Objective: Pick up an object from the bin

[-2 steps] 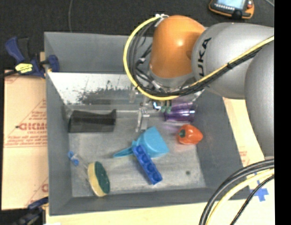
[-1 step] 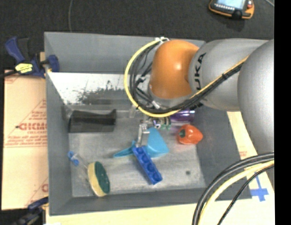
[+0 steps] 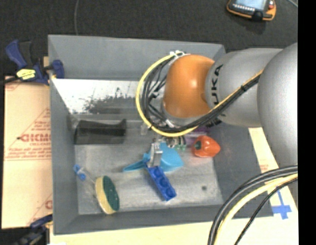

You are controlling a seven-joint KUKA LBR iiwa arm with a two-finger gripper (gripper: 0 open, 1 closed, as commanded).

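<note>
Nearest you, by the front wall of the bin [image 3: 63, 177], lies a round scrub pad [image 3: 107, 194] with a green face, and just beyond it to the left a small blue piece [image 3: 79, 172]. Right of them you have a dark blue studded brick [image 3: 161, 182], its upper end touching a light blue plastic thing [image 3: 172, 160]. The gripper [image 3: 157, 155] is down at that thing's left edge; you cannot tell how far it is open or whether it grips anything. Beyond sit an orange toy [image 3: 205, 147] and, farther left, a black block [image 3: 99, 131].
</note>
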